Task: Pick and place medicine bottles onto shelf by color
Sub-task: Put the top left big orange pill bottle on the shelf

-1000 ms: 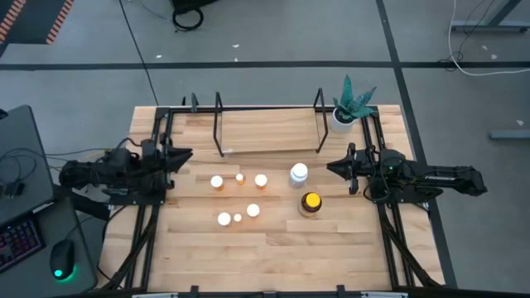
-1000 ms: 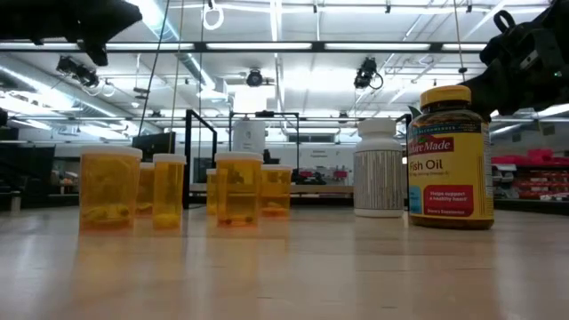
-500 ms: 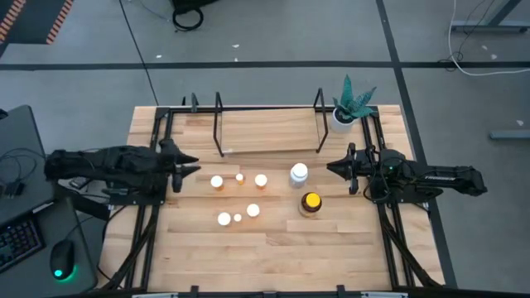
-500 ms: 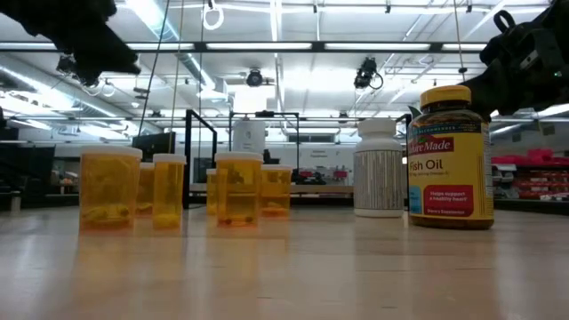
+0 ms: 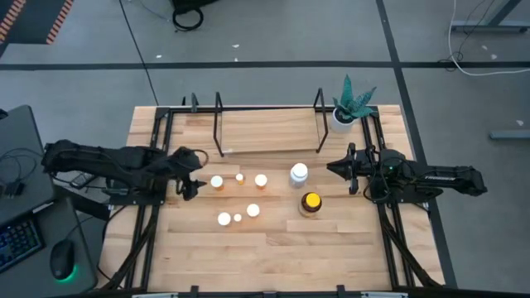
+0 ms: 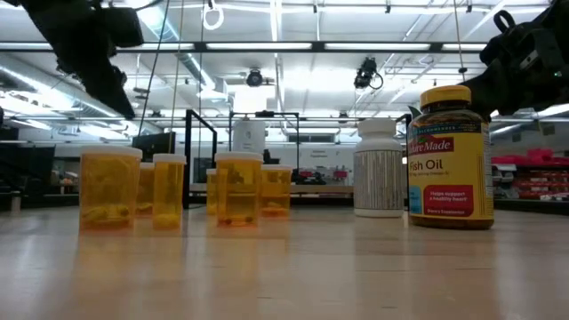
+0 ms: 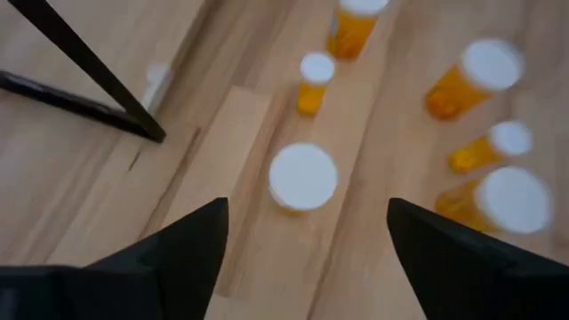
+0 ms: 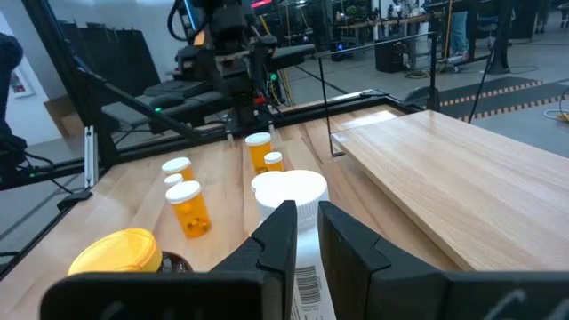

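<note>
The wooden table (image 5: pixel 273 257) carries everything, with the shelf (image 5: pixel 269 131) — a light board framed by thin black posts — sitting empty at its far edge, between the two arms.

The left arm reaches in from the table's left side; the left gripper (image 5: pixel 192 175) hangs above the board just left of the nearest orange bottle (image 5: pixel 217 182), tilted downward. In the left wrist view its two dark fingers (image 7: pixel 178 253) stand wide apart, with that bottle's white cap (image 7: pixel 303 176) showing in the gap between them and nothing held.

The right arm lies along the table's right side. The right gripper (image 5: pixel 333 169) points toward the white bottle (image 5: pixel 299 174), near it but apart; in its own wrist view the fingers are narrowly spaced, only a thin gap showing, and empty.

The dark amber bottle (image 5: pixel 310 203) with a yellow cap stands just in front of the white one; in the low view its label reads "Fish Oil" (image 6: pixel 449 165).

The six orange bottles sit in two rows of three at mid-table — cap up, all off the shelf. The back row ends at one (image 5: pixel 261 180) left of the white bottle; the front row runs from (image 5: pixel 224 219) to (image 5: pixel 253 211).

A potted plant (image 5: pixel 346 112) stands at the shelf's right end.
</note>
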Available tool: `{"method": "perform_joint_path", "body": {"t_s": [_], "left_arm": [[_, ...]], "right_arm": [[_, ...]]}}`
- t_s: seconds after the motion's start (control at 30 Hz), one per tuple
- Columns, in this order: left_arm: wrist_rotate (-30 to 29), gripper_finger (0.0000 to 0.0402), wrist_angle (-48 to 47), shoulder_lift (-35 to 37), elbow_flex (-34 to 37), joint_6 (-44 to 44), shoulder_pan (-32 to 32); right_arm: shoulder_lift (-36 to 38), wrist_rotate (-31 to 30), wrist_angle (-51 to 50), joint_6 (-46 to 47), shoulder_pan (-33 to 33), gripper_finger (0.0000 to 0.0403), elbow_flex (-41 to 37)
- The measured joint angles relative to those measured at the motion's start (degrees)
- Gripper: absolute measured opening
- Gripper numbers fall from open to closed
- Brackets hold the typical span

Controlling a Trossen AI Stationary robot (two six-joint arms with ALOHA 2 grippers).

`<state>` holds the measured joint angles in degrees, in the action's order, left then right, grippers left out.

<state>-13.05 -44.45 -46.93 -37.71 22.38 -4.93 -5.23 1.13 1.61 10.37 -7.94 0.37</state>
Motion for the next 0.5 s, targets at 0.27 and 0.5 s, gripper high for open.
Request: {"method": "perform_joint_path", "body": {"t_s": [0.27, 0.5], "left_arm": [[2.74, 0.0319, 0.77, -12.75, -1.19, -0.79, 1.41], [7.57, 0.0322, -0.48, -22.72, -6.59, -6.36, 4.64]], "right_arm": [[0.00, 0.00, 0.00, 0.01, 0.00, 0.0057, 0.00], [0.00, 0.01, 0.00, 0.00, 0.00, 0.0057, -0.01]]}}
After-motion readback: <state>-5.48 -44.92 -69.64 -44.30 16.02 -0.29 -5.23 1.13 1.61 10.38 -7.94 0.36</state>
